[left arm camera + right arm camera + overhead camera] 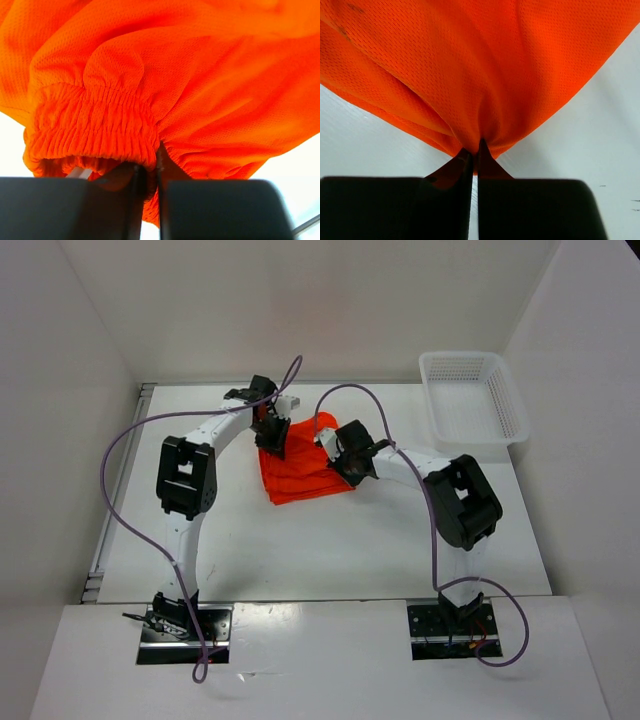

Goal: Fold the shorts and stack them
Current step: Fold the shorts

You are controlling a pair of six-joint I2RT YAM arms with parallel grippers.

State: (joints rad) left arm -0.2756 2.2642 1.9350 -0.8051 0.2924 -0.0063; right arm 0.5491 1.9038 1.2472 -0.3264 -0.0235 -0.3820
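Note:
The bright orange shorts [300, 468] lie bunched on the white table between the two arms. My left gripper [272, 438] sits at their far left corner, shut on the gathered elastic waistband [95, 132], with fabric pinched between its black fingers [210, 210]. A bit of white drawstring [77, 172] peeks out under the waistband. My right gripper [335, 452] is at the shorts' far right edge, shut on a fold of smooth mesh fabric [485, 90] that fans out from its fingertips [492, 167].
A white mesh basket [472, 397] stands at the back right of the table [340, 540]. White walls enclose the table on the left, back and right. Purple cables loop over both arms.

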